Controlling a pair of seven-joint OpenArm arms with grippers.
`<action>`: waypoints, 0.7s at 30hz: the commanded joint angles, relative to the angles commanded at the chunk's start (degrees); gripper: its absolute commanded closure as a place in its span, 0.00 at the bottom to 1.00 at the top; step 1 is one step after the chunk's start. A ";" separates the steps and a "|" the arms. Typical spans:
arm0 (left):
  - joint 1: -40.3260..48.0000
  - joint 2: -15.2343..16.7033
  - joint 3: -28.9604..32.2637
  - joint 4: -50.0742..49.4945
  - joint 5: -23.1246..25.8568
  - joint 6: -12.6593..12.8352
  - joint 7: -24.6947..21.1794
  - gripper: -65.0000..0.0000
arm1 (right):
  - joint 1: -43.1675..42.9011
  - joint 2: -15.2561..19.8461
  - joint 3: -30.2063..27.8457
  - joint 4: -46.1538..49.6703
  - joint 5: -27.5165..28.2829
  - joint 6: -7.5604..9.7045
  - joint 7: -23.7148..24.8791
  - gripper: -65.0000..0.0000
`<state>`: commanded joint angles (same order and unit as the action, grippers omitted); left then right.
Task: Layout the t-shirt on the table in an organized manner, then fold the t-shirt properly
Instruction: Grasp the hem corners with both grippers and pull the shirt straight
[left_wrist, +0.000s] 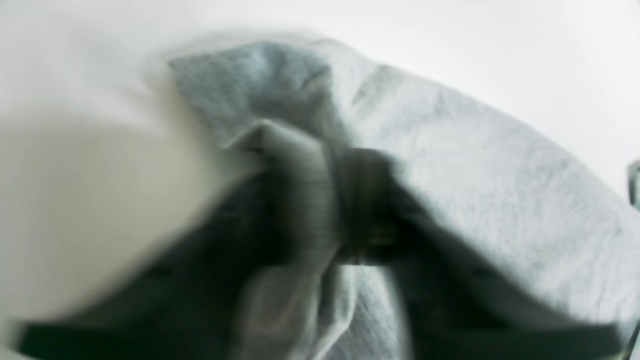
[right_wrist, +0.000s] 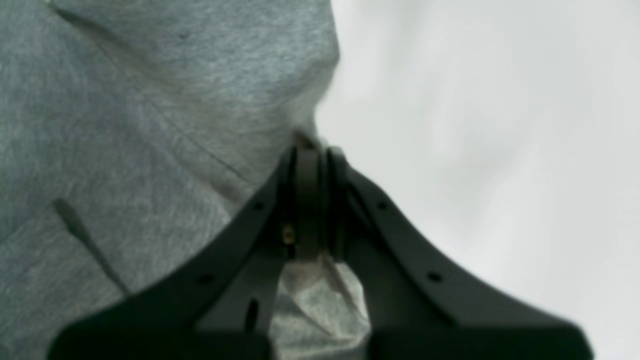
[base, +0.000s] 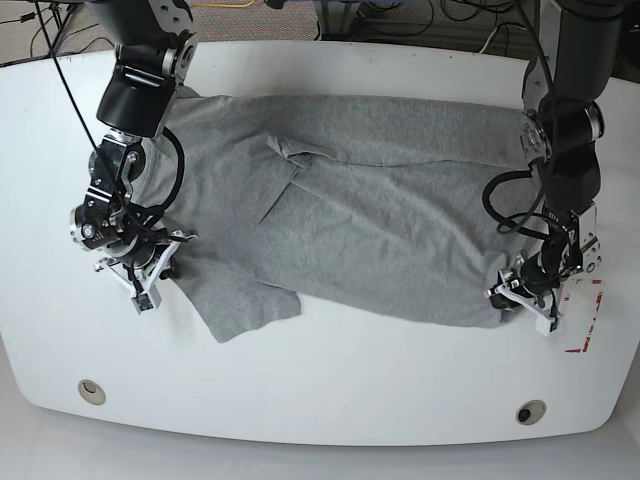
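Observation:
The heather-grey t-shirt (base: 380, 200) lies spread across the white table (base: 320, 390), plain side up, with a sleeve (base: 245, 305) sticking out toward the front left. My right gripper (base: 168, 243) is shut on the shirt's left edge; in the right wrist view its closed tips (right_wrist: 310, 150) pinch the cloth (right_wrist: 125, 125). My left gripper (base: 507, 293) is shut on the shirt's front right corner. The left wrist view is blurred and shows the dark fingers (left_wrist: 360, 210) bunched in grey fabric (left_wrist: 475, 165). No lettering shows.
Two round grommet holes (base: 91, 390) (base: 531, 411) sit near the table's front edge. A red-and-white tape mark (base: 590, 320) lies just right of my left gripper. Cables (base: 400, 20) run behind the table's far edge.

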<state>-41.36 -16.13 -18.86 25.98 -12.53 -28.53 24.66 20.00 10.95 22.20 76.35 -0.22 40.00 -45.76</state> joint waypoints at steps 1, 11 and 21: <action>0.00 -0.44 0.00 0.00 -0.09 0.00 0.00 0.99 | 0.00 0.00 0.00 0.00 0.00 0.00 0.00 1.00; 0.18 -2.64 -0.26 5.10 -0.18 -2.20 0.53 0.99 | 0.44 0.00 -0.18 0.18 -0.09 0.00 0.00 1.00; 3.78 -2.37 -0.35 18.37 -0.26 -4.92 10.02 0.99 | 0.44 0.62 -0.26 1.67 -0.35 0.00 0.00 1.00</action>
<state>-37.58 -18.51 -19.21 44.35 -12.79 -33.45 34.68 20.44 11.56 21.93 78.02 -0.57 40.00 -45.76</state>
